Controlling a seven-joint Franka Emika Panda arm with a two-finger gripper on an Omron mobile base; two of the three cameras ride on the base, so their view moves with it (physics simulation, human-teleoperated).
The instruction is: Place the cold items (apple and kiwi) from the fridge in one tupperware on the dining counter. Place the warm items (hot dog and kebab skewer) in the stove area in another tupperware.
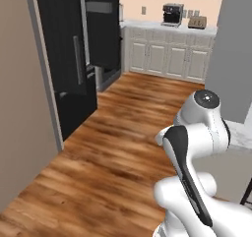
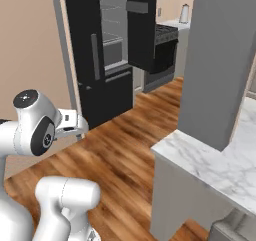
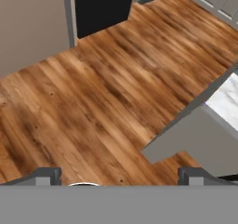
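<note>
Fingers (image 3: 118, 176) wide, holding nothing, over bare floor (image 3: 93, 107). Fridge (image 1: 74, 54) at eleven o'clock, door ajar; apple and kiwi presumably inside: light, firm, roundish, best pinched across the middle.

one black fridge (image 1: 69, 59), one coffee machine (image 1: 172, 14), one toaster (image 1: 197, 22).

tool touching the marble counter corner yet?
Apart. In the hand view the tool stands open with only wood floor between its tips, and the marble counter lies well off to one side.
</note>
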